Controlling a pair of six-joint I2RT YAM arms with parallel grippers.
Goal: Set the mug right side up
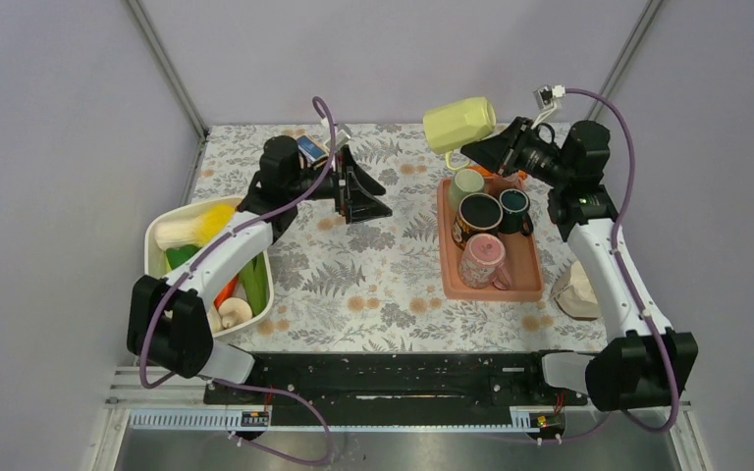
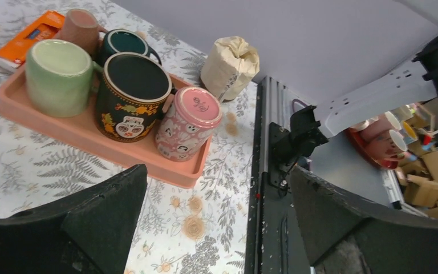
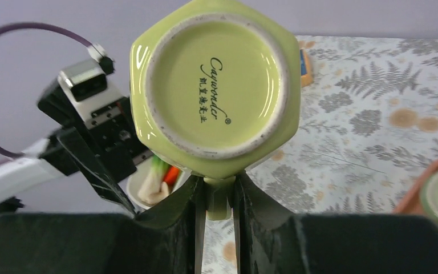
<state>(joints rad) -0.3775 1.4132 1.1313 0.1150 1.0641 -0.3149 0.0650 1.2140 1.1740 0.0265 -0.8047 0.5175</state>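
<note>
One green mug [image 3: 214, 85] sits lifted just beyond the right tool [image 3: 217, 187], which is clamped on its handle [image 3: 217, 204].

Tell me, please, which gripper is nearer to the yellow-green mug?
The right. The right gripper grips the mug by its handle, in the air above the far end of the tray; the left gripper hangs open over the table, off to the mug's left.

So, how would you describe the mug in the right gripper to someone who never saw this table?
Find the salmon tray on the right of the table. Above its far end, the right gripper is shut on the handle of a pale yellow-green mug. It alone hangs in the air, tipped sideways and six-sided; the other mugs rest in the tray.
</note>
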